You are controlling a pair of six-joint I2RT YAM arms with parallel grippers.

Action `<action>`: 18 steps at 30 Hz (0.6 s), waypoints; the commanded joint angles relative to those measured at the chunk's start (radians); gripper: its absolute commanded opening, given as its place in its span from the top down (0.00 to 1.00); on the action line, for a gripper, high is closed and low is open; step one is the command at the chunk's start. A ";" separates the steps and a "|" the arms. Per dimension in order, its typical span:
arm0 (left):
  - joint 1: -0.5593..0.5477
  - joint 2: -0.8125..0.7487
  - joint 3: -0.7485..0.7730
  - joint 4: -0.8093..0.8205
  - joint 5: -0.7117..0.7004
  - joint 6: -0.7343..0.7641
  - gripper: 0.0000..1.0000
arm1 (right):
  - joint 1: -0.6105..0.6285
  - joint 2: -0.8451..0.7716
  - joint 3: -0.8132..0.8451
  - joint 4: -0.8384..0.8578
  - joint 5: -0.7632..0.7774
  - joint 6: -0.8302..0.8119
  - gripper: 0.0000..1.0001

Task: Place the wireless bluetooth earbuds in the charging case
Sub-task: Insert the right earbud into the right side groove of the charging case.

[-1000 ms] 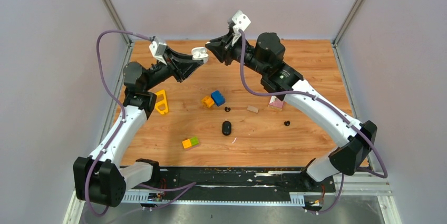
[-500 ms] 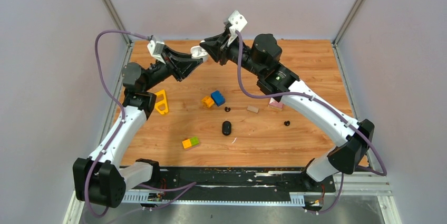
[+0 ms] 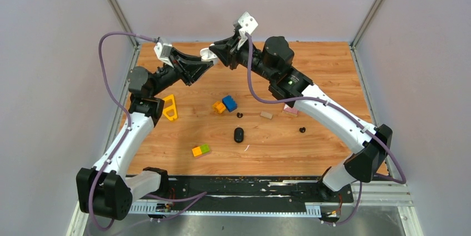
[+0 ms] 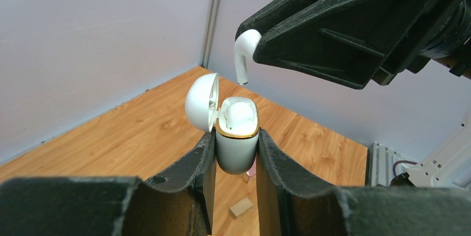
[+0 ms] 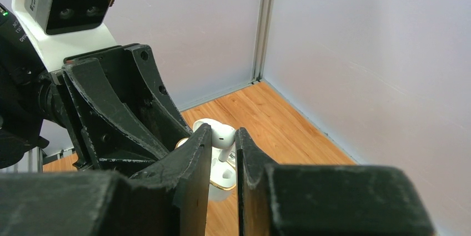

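Left end effector (image 4: 236, 137) clamps the gold-rimmed white charging case (image 4: 237, 152) upright, lid (image 4: 200, 103) open. Right end effector (image 5: 223, 136) pinches a white stemmed earbud (image 4: 242, 53) above, stem down for insertion.

Plain lilac walls (image 3: 50, 80) with metal corner posts (image 3: 114, 5), wood-grain tabletop (image 3: 327, 80).
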 commanded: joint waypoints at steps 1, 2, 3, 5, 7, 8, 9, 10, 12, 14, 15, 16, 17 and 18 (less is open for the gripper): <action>-0.001 -0.028 0.052 0.042 -0.013 -0.013 1.00 | 0.007 -0.002 0.008 0.031 0.019 0.014 0.88; -0.001 -0.029 0.052 0.042 -0.014 -0.014 1.00 | 0.007 -0.003 0.006 0.031 0.022 0.015 0.88; -0.001 -0.029 0.054 0.042 -0.014 -0.014 1.00 | 0.007 -0.003 0.004 0.030 0.023 0.015 0.88; 0.001 -0.029 0.055 0.041 -0.018 -0.015 1.00 | 0.008 -0.004 0.001 0.031 0.023 0.014 0.88; 0.002 -0.028 0.058 0.040 -0.022 -0.017 1.00 | 0.011 -0.004 -0.002 0.031 0.024 0.011 0.88; 0.003 -0.027 0.058 0.040 -0.023 -0.019 1.00 | 0.012 -0.004 -0.003 0.031 0.023 0.010 0.88; 0.004 -0.028 0.058 0.039 -0.026 -0.019 1.00 | 0.013 -0.004 -0.004 0.031 0.022 0.009 0.88; 0.005 -0.028 0.058 0.038 -0.030 -0.021 1.00 | 0.015 -0.006 -0.006 0.031 0.020 0.006 0.88; 0.007 -0.028 0.057 0.038 -0.033 -0.027 1.00 | 0.018 -0.006 -0.009 0.030 0.022 0.001 0.88; 0.008 -0.030 0.057 0.038 -0.033 -0.027 1.00 | 0.019 -0.006 -0.015 0.028 0.026 0.001 0.88; 0.008 -0.030 0.057 0.037 -0.033 -0.027 1.00 | 0.019 -0.006 -0.017 0.029 0.026 0.000 0.88; 0.010 -0.031 0.057 0.037 -0.033 -0.028 1.00 | 0.020 -0.007 -0.018 0.029 0.027 -0.002 0.88; 0.010 -0.032 0.056 0.036 -0.033 -0.028 1.00 | 0.021 -0.007 -0.020 0.029 0.028 -0.005 0.88; 0.010 -0.033 0.055 0.036 -0.033 -0.027 1.00 | 0.022 -0.007 -0.020 0.029 0.029 -0.007 0.88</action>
